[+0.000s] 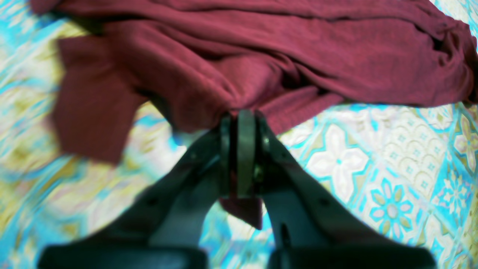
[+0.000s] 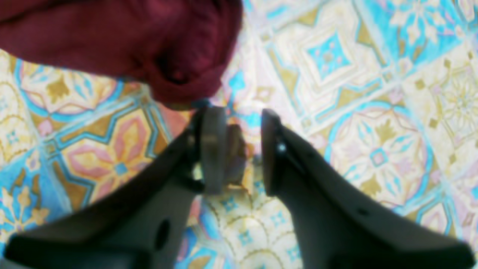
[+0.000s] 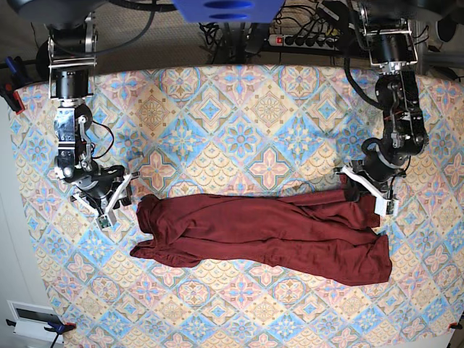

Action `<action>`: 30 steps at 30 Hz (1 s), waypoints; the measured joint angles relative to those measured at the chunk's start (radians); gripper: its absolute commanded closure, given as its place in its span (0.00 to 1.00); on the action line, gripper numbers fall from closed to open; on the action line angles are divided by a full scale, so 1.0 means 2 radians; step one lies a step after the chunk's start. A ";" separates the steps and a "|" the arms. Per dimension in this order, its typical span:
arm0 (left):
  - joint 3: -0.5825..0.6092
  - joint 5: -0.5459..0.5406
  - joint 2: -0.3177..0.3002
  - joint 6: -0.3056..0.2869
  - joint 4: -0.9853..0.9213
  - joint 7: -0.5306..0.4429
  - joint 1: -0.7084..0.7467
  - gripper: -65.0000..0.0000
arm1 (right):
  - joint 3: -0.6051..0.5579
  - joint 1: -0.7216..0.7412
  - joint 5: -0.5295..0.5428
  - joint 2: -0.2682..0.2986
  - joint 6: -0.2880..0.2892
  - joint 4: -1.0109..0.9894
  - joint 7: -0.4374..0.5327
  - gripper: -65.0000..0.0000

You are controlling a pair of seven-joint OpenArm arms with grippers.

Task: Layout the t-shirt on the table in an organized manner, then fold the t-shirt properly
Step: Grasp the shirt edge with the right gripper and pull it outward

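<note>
Two end effectors flank the dark maroon soft-knit t-shirt (image 3: 268,232), bunched lengthwise on the pastel diamond-tiled counter (image 3: 239,116): left end effector (image 1: 241,123) clenched on its hem, right end effector (image 2: 242,149) parted, empty. Limp, light fabric; best gripped at corners.

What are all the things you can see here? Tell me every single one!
t-shirt: one, dark maroon, lying crumpled in a long band across the near half of the table.
table: one, covered in blue, pink and cream tile-pattern cloth, filling most of the base view.
power strip: one, dark with a red switch, behind the table's far edge among cables.
clamps: red and black, at the table's edge on the base view's left.
left gripper: one, black, jaws shut on the t-shirt's edge.
right gripper: one, black, jaws apart, just beside the t-shirt's other end, holding nothing.
</note>
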 measured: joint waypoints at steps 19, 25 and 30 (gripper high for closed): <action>-0.069 -0.080 -0.056 -0.021 0.053 0.005 0.062 1.00 | -0.115 -0.035 0.002 0.002 0.001 0.079 0.005 0.53; -0.069 -0.081 -0.056 -0.021 0.053 0.005 0.062 1.00 | -0.115 -0.036 0.002 0.001 0.002 0.038 0.028 0.53; -0.069 -0.080 -0.056 -0.021 0.053 0.005 0.062 1.00 | -0.115 -0.009 0.001 -0.022 -0.002 0.027 0.033 0.53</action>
